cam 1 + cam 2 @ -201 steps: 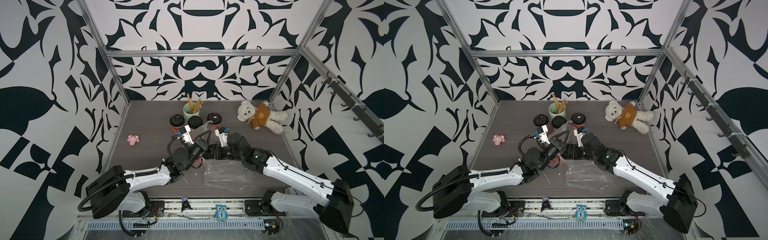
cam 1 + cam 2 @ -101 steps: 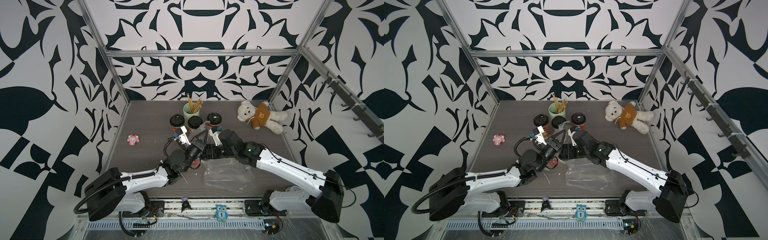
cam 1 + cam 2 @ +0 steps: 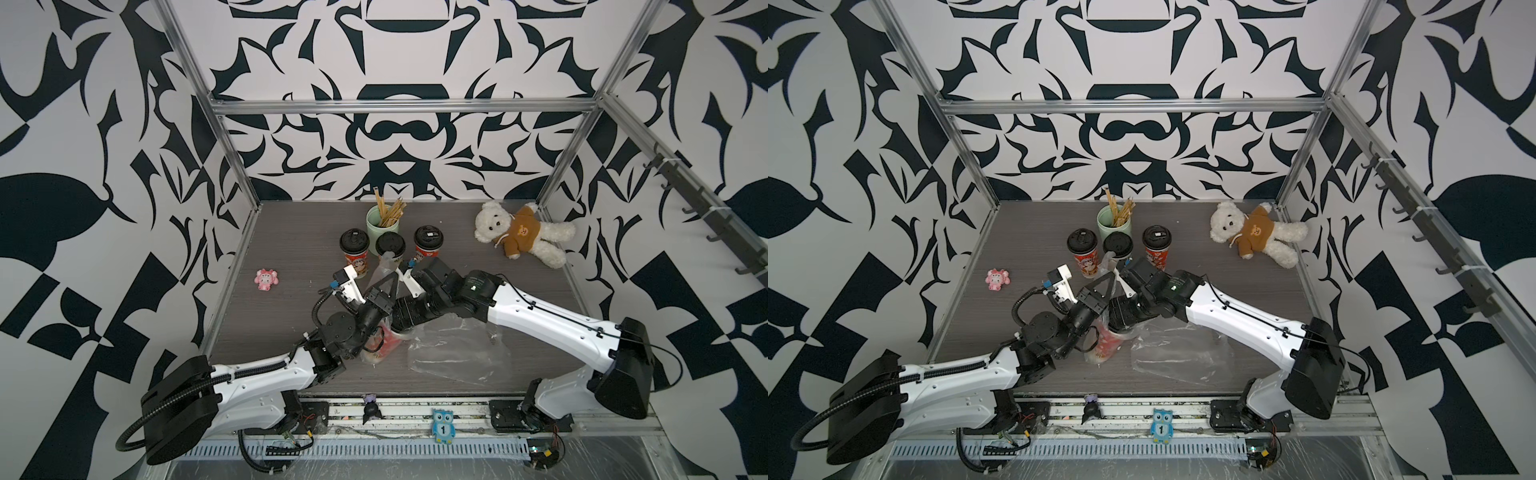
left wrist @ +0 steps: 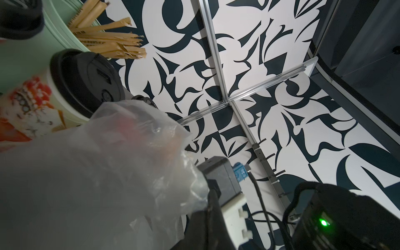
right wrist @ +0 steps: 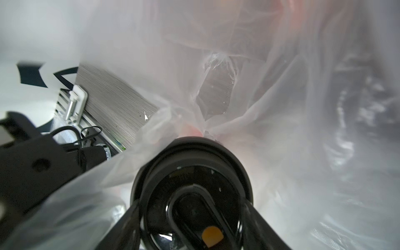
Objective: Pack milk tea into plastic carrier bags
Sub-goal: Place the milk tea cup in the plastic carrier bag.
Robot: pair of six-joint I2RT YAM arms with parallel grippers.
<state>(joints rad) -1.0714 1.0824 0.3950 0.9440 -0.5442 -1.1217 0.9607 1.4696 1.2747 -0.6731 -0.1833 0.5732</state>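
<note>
Pinching plastic carrier bag (image 4: 129, 162) in tight-closed left tool (image 3: 388, 277), right tool (image 5: 192, 207) spread wide, gripping milk tea (image 5: 190, 160) lid inside bag

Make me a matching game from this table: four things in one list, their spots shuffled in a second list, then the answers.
Things
1. white teddy bear in a brown hoodie
2. small pink toy figure
3. mint-green cup of brown sticks
4. red paper cup inside a clear plastic bag

Places
A. middle of the table, nearer its front edge
B. far right corner
C. alone near the left wall
D. just behind the row of three black-lidded cups

Pairs: 1-B, 2-C, 3-D, 4-A
</note>
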